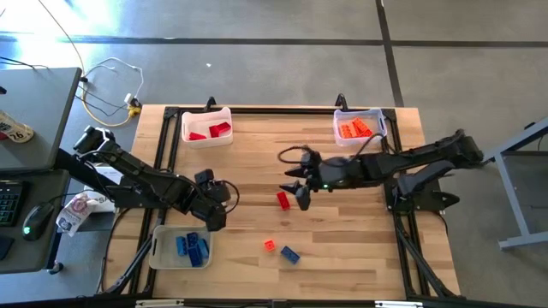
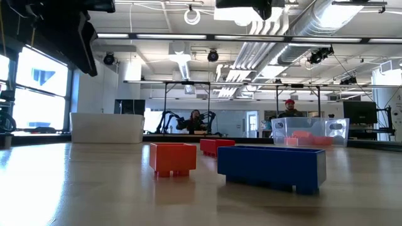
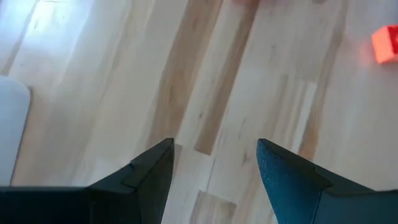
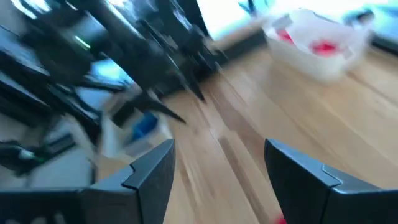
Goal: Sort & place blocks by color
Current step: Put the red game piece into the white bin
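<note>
Three loose blocks lie on the wooden table: a red one (image 1: 282, 199) at mid-table, a small orange one (image 1: 270, 245) (image 2: 173, 157) and a blue one (image 1: 290, 254) (image 2: 271, 167) nearer the near edge. My right gripper (image 1: 297, 188) (image 4: 217, 168) hovers open just right of the red block, touching nothing. My left gripper (image 1: 224, 205) (image 3: 214, 162) is open over bare wood beside the blue tray, empty. Sorted blocks rest in three trays.
A tray with red blocks (image 1: 206, 128) sits at the far left, a tray with orange blocks (image 1: 360, 127) at the far right, a tray with blue blocks (image 1: 181, 248) near left. A black frame (image 1: 402, 214) edges the table. People show in the room beyond.
</note>
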